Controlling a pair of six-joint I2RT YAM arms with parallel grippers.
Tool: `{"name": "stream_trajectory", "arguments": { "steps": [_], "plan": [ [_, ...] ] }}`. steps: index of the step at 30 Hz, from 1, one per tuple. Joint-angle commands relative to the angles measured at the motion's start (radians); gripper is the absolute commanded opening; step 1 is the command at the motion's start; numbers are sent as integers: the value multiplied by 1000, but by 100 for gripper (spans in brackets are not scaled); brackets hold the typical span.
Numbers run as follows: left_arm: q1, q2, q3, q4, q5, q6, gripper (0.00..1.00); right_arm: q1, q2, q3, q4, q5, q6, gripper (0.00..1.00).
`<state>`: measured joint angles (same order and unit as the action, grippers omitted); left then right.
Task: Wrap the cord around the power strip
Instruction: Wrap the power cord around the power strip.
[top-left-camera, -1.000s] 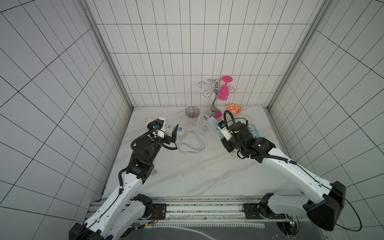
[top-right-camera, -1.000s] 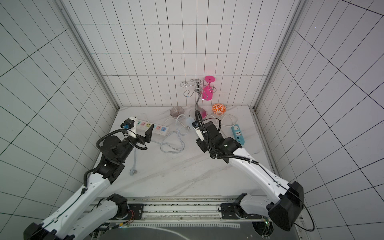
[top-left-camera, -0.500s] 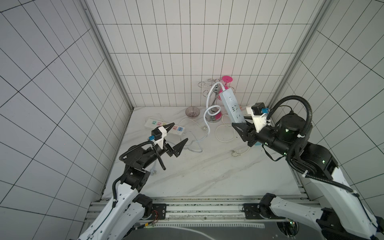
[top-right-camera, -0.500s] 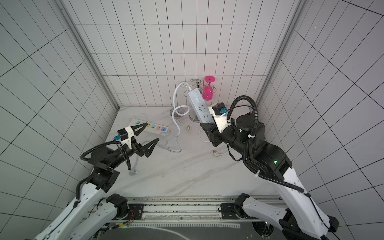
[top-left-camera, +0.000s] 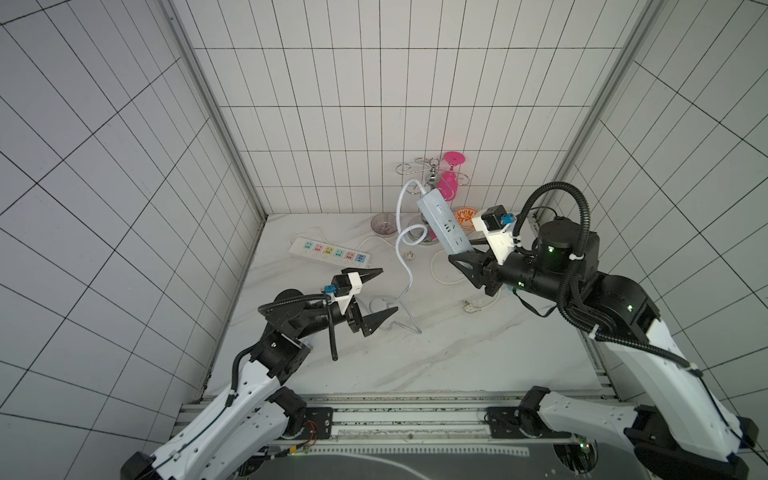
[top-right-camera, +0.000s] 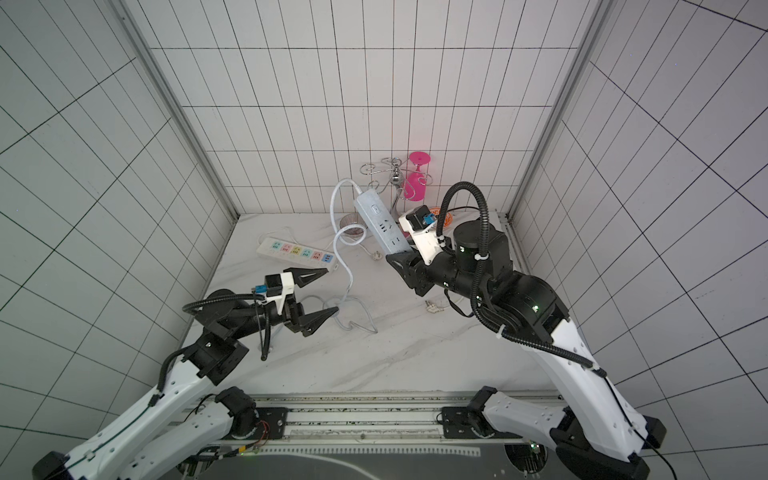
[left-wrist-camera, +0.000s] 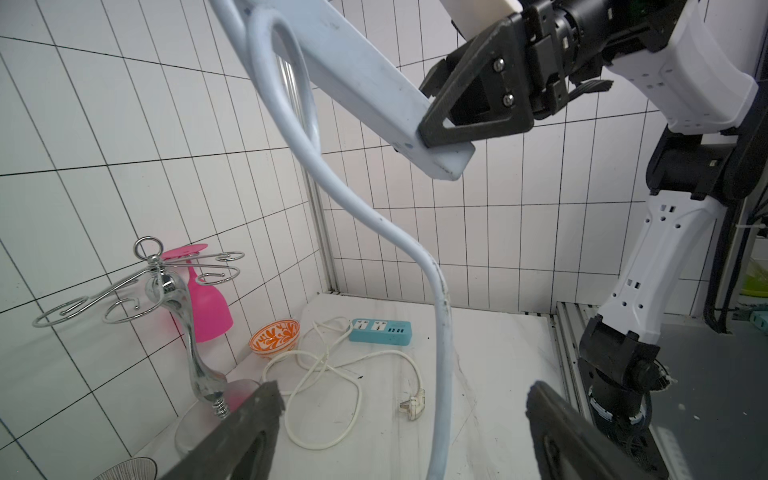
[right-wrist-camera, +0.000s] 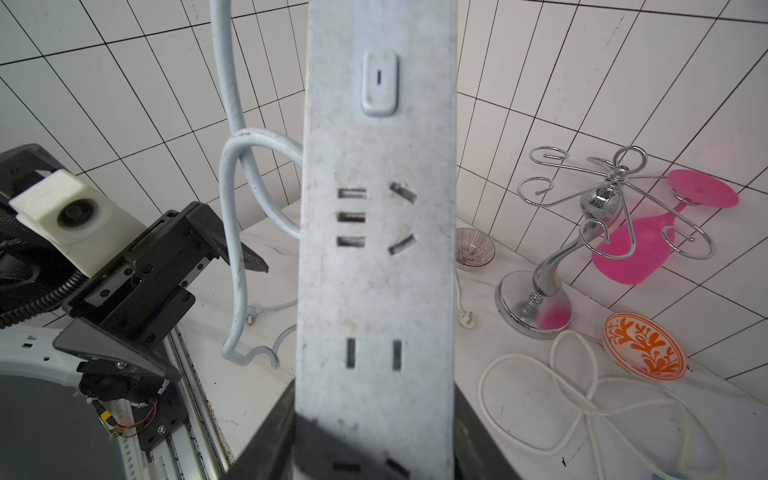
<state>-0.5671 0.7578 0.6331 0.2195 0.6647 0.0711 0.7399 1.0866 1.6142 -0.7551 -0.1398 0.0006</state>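
Right pincer (top-left-camera: 462, 252) grasps power strip (top-left-camera: 442, 222) aloft; left pincer (top-left-camera: 389, 289) released, cord (top-left-camera: 409, 270) at its 2 o'clock. Wrap seemingly unstarted; next, catch cord.

The white marbled bench (top-left-camera: 457, 357) carries a long white strip with multicoloured sockets (top-left-camera: 330, 252), a bright blue strip (left-wrist-camera: 380, 331) beside a looped white cable (left-wrist-camera: 332, 374), an orange-patterned bowl (left-wrist-camera: 275, 338), a ribbed clear bowl (top-left-camera: 383, 224), a chrome rack stand (right-wrist-camera: 544, 266) and the lower loops of the pale blue-grey cord (top-left-camera: 409, 319).
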Motion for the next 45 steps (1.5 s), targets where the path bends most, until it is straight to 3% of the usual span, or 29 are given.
{"name": "stream_trajectory", "arguments": {
  "steps": [1, 12, 20, 26, 27, 29, 36, 45],
  "plan": [
    [-31, 13, 31, -102, 20, 86, 90, 0, -9, 94, 48, -18, 20, 0],
    [-54, -12, -25, -161, -83, 157, 85, -1, 30, 174, 31, -59, 12, 0],
    [-54, 17, -26, -163, -112, 165, 70, -1, 19, 180, 32, -98, 13, 0],
    [-53, 11, -24, -185, -128, 175, 38, -1, -8, 153, 46, -108, 15, 0],
    [-53, 12, -21, -192, -122, 179, 29, -1, -12, 149, 54, -112, 18, 0],
    [-53, 15, -12, -212, -111, 190, 0, -1, -19, 145, 65, -115, 19, 0],
    [-54, 3, -1, -258, -81, 183, 0, -1, 28, 208, 96, -80, -16, 0],
    [-63, 37, 19, -389, -63, 225, 0, -5, 185, 577, 101, 6, -106, 0]
  ]
}}
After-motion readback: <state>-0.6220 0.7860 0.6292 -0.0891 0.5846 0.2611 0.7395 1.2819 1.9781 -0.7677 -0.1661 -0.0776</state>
